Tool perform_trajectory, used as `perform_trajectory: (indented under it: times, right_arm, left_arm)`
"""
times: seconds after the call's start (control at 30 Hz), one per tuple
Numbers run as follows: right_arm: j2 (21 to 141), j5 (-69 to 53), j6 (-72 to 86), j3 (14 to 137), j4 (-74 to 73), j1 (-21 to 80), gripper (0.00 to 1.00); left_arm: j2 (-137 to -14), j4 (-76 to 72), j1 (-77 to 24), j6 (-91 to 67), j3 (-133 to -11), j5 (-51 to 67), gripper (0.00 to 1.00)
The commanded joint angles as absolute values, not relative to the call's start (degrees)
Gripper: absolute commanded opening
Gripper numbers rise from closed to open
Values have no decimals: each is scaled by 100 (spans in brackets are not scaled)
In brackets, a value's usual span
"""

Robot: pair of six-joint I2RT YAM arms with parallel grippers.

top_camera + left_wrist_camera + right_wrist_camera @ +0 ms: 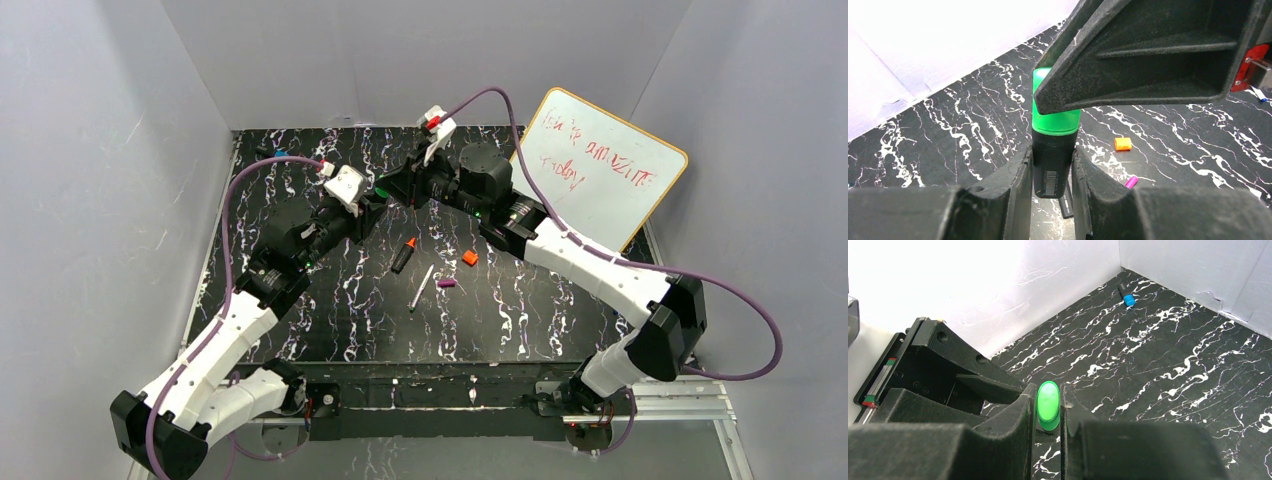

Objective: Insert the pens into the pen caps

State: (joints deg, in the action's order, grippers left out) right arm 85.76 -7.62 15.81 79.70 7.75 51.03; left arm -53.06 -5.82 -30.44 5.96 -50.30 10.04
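The flat black tabletop with white marble veining (520, 320) carries 2 white-and-black jointed arms, the left arm (215, 350) and the right arm (600, 270), whose grippers meet above its rear centre. A white rectangular whiteboard with an orange rim and red handwriting (600, 165) leans at the rear right corner. The left gripper (1052, 172) has its jaws set narrow and clamped on the stubby black marker barrel (1048, 150), with 1 finger on each side and the barrel projecting past the fingertips, clear of the tabletop. The right gripper (1049, 412) has its jaws set narrow and pinched on the green plastic cap (1054, 120). This cap sits on the far end of the barrel, its rim meeting the black body. In the right wrist view the rounded end of the cap shows between the 2 fingers. In front of the grippers, 4 loose items lie on the tabletop. The black marker with an orange tip (404, 257) lies at a slant, tip toward the rear. The thin white pen (421, 288) lies just in front of it, roughly parallel. The small orange cap (470, 258) lies to the right of that marker, apart from it. The small purple cap (446, 284) lies just to the right of the white pen. A small dark object with a blue end (1126, 297) lies near the rear left corner, well apart from the rest.
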Motion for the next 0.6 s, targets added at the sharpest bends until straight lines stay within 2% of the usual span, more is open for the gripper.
perform_trajectory:
  times: [0.0,0.57]
  right_arm:
    - [8964,-1731,1725,7580,-299,5492,1]
    - [9060,-1851,1696,7384,-389,5581,1]
  left_arm:
    - [-5078,-2065,-3040,665,-5712,1072,0]
    - [-5080,-2010,-3039,809,-5831,988,0]
